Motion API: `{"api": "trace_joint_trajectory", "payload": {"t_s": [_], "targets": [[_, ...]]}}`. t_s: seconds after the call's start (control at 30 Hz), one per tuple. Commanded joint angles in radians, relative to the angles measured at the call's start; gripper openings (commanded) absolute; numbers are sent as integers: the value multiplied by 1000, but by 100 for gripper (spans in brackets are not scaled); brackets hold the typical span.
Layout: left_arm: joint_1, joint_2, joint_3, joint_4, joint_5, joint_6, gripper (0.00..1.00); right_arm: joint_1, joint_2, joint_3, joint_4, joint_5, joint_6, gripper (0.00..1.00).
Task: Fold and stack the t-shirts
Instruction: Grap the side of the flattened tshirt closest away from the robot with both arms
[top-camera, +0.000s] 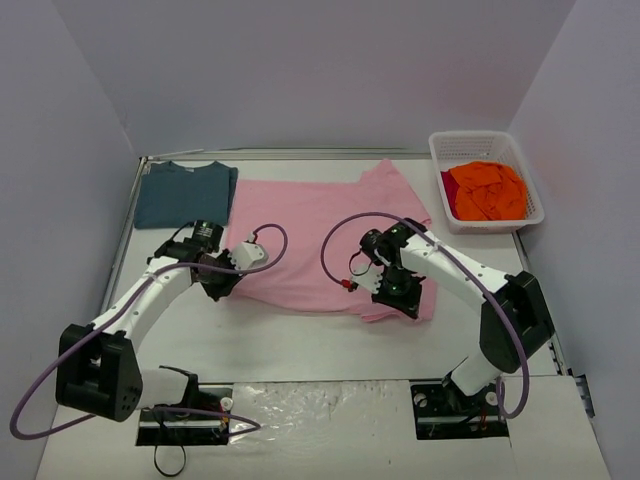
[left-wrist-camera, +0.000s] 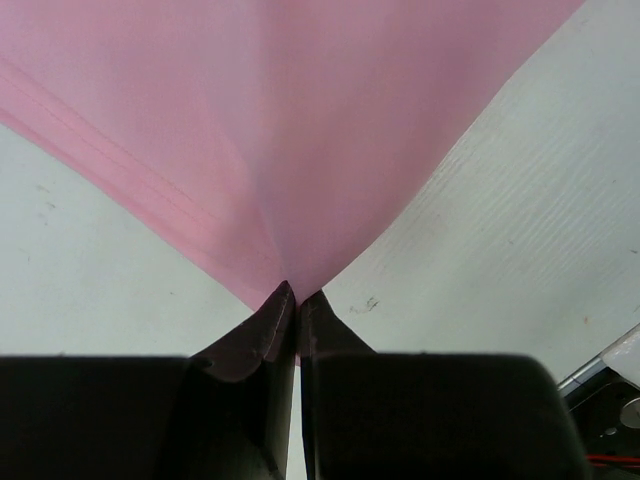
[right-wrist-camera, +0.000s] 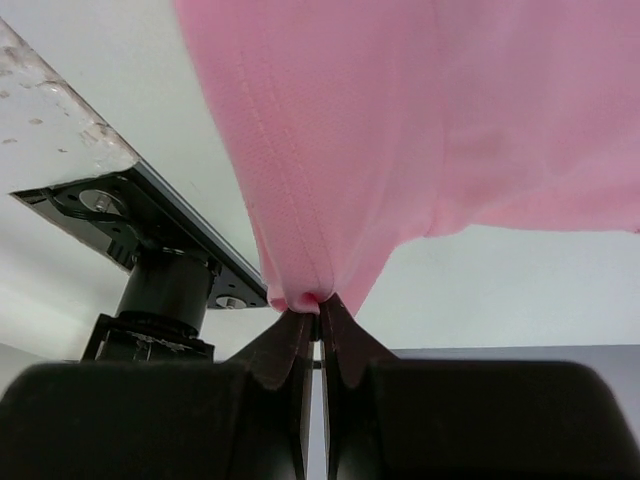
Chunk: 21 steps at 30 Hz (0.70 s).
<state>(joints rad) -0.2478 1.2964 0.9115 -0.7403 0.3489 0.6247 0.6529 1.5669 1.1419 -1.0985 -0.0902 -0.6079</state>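
The light pink t-shirt (top-camera: 320, 235) lies spread across the middle of the table. My left gripper (top-camera: 218, 284) is shut on its near left corner; the left wrist view shows the pink cloth (left-wrist-camera: 300, 120) pinched at the fingertips (left-wrist-camera: 296, 296). My right gripper (top-camera: 408, 300) is shut on its near right corner, with the cloth (right-wrist-camera: 400, 130) bunched between the tips (right-wrist-camera: 318, 302) and lifted off the table. The dark teal-blue t-shirt (top-camera: 185, 193) lies folded at the back left. The orange t-shirt (top-camera: 487, 190) sits crumpled in the white basket (top-camera: 470, 143).
The white mesh basket stands at the back right by the wall. Purple cables loop over both arms. The arm base plates (top-camera: 455, 408) sit at the near edge. White walls close in the left, back and right.
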Motion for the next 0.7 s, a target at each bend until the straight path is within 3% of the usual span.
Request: {"api": "trace_joint_trajectory", "payload": {"t_s": [0.0, 0.37, 0.67], "targets": [[-5, -46, -11, -42, -24, 15, 2, -67, -25, 48, -86, 55, -41, 0], [-7, -36, -26, -48, -65, 35, 2, -231, 33, 206, -86, 87, -104, 0], [-5, -3, 35, -54, -67, 29, 2, -260, 93, 326, -86, 87, -121, 0]]}}
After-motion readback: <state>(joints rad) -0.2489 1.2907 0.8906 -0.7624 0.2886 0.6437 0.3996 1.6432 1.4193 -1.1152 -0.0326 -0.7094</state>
